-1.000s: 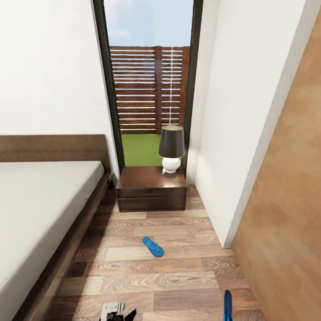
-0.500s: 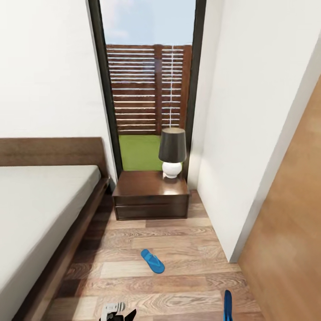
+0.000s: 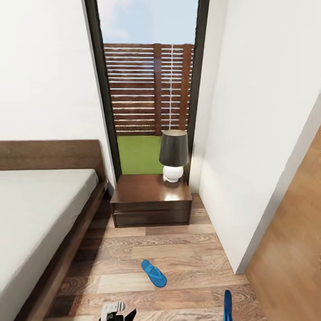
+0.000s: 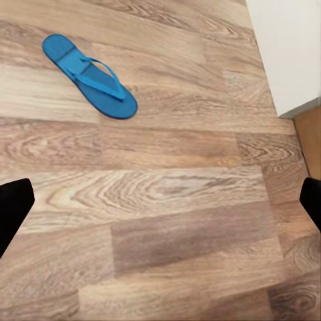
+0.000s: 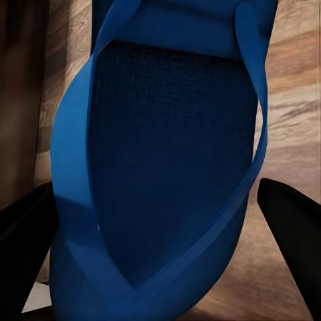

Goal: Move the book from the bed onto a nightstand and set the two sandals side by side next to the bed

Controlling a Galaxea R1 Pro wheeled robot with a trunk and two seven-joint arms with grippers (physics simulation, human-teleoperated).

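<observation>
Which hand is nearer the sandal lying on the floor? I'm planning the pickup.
Left, probably. The left hand hangs open just short of the floor sandal, toward the bed. The right hand sits farther to the other side, holding the second sandal.

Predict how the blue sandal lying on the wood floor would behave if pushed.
The sandal lies flat and thin, so it would probably slide, not roll or tip. Its thin toe strap suggests it is light and somewhat floppy.

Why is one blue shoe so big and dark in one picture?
Right wrist view: the held sandal sits right against the camera, so it looms huge and shaded. Left wrist view: the other sandal lies farther off on the floor, evenly lit, small and sharp.
</observation>
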